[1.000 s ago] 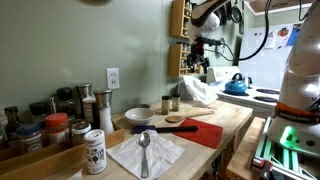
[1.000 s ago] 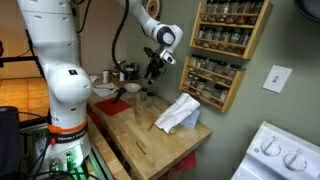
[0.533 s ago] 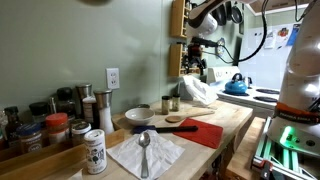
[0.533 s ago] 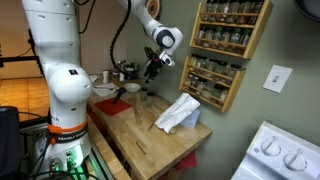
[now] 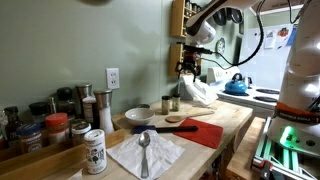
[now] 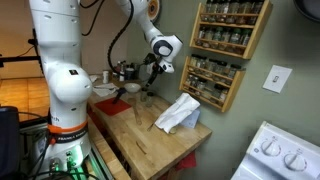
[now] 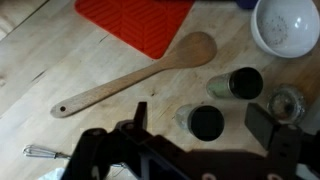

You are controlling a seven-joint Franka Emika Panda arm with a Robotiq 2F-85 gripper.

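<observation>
Whereas a second ago the wrist stood higher before the spice rack (image 6: 225, 40), we now find the arm dipped a little and the tool (image 6: 153, 70) hanging somewhat lower over the table (image 6: 150, 140); nothing on the table has shifted in that time; the tool's fingers (image 7: 264, 125) are spread wide, gripping nothing and touching nothing.

From the wrist view we look straight down on the nearest jar (image 7: 206, 122), framed between the two fingers though well below them; it is small and round, with a flat black lid and a thin rim of pale glass around it; it stands upright on the bare wood. Just beside it stands a second jar (image 7: 240, 83) of the same kind, and a clear-topped jar (image 7: 287, 103) sits near, at the right edge; the wooden spoon (image 7: 135, 75) lies apart from the jars, its bowl toward them and close to the red mat (image 7: 140, 25); the white bowl (image 7: 285, 22) sits in the upper corner; in an exterior view the white cloth (image 5: 195, 90) lies beyond the jars.
</observation>
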